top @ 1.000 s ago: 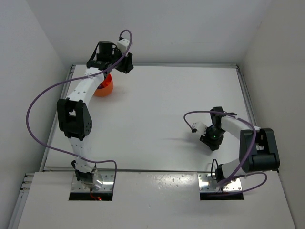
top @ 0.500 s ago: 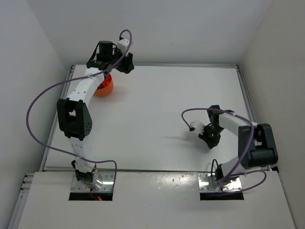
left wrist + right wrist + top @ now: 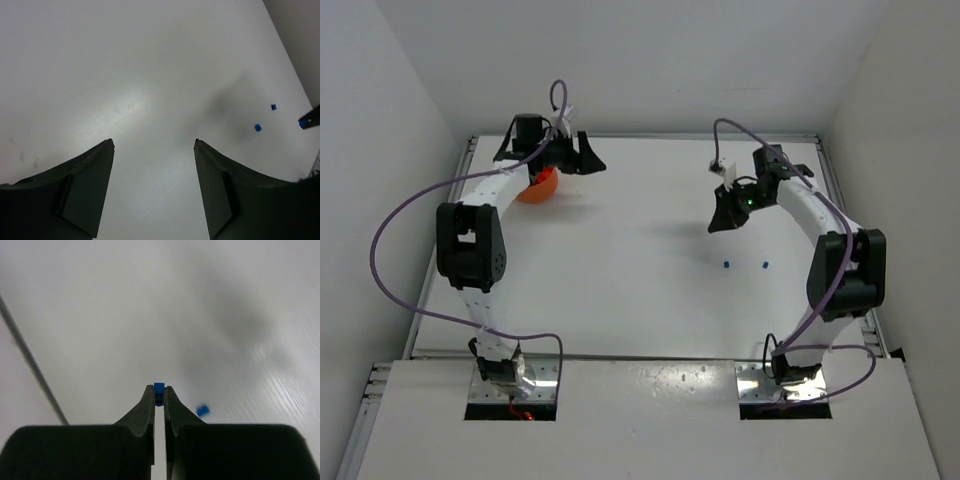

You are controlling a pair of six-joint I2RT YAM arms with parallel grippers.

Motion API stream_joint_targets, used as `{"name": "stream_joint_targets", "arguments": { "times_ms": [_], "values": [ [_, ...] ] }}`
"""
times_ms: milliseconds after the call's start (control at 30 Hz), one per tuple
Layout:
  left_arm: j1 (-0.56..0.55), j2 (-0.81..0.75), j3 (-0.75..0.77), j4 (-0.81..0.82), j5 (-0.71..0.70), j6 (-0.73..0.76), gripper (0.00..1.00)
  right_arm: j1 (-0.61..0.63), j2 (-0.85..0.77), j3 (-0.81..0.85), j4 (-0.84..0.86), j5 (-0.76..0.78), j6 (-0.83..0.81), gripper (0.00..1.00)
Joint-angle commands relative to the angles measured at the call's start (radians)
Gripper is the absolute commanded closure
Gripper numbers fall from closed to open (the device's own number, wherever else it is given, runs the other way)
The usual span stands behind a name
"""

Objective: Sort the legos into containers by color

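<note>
White surface [image 3: 620, 280] and bare walls all round. My right end effector [image 3: 159, 393] is pinched almost shut on a tiny blue lego [image 3: 159, 387], held above the far right; two more blue bits [image 3: 728, 265] lie nearer, apart. It looks light, stiff and slick, so I'd grip its flat sides with the tips only. My left end effector [image 3: 154, 145] gapes empty beside the orange bowl [image 3: 545, 184], far left.
</note>
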Motion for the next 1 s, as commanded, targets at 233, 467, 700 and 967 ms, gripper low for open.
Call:
{"name": "stream_joint_targets", "arguments": {
  "times_ms": [233, 467, 700, 967],
  "values": [
    [-0.188, -0.241, -0.251, 0.061, 0.054, 0.344, 0.28, 0.006, 0.215, 0.095, 0.624, -0.562, 0.958, 1.0],
    [-0.274, -0.264, -0.324, 0.084, 0.109, 0.493, 0.29, 0.017, 0.247, -0.013, 1.053, -0.619, 1.381, 1.0],
    [-0.322, -0.244, -0.344, 0.192, 0.119, 0.507, 0.34, 0.046, 0.218, -0.013, 1.075, -0.671, 1.381, 1.0],
    [-0.352, -0.223, -0.292, 0.218, 0.188, 0.542, 0.34, 0.064, 0.188, -0.031, 1.075, -0.705, 1.381, 1.0]
  ]
}}
